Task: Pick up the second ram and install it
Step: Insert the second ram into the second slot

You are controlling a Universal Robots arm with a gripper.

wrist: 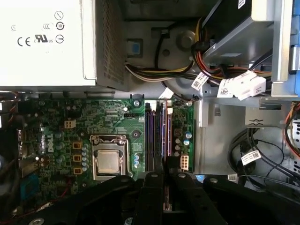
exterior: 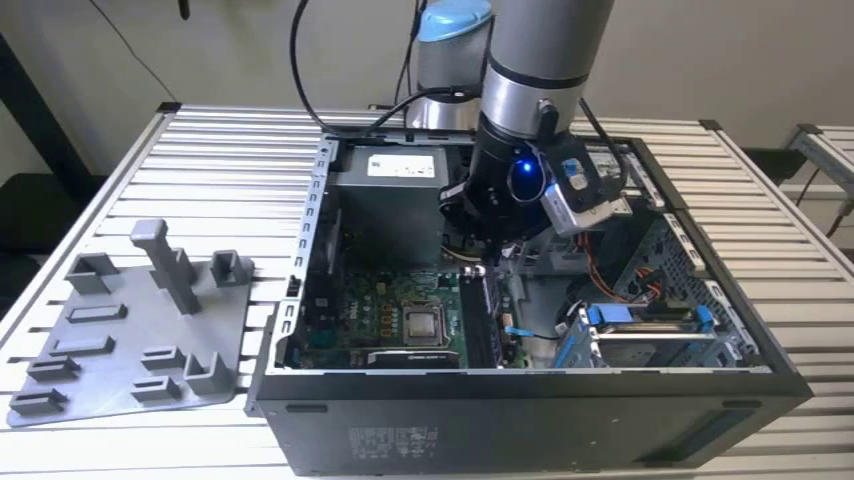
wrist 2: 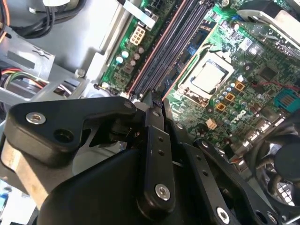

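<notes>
- Slatted silver metal bench (exterior: pixel 160 130) carries the whole setup, so nothing under it looks shaky to me.
- Big black open computer case (exterior: pixel 534 400) lies on its side. The robot arm's grey wrist is down inside it, near the walls and loose cables, so a sideways drift could snag a wire.
- Grey plastic tray with upright posts (exterior: pixel 120 340) sits on the exterior view's left, close beside the case. No worry there.
- Wide green circuit board with a silver square chip (wrist: pixel 117 122) is the fragile bit: pushing hard off-line could flex it.
- Black end effector (wrist: pixel 165 176) hangs over the board with its fingers narrow, pinched, as far as I can tell, on the stick.
- Long thin dark second ram (wrist: pixel 163 140) shows edge-on between them, right above the dark memory slots (wrist: pixel 151 140).
- My guess: tilted or a slot over, it jams, half-seats, or slips in the grip.
</notes>
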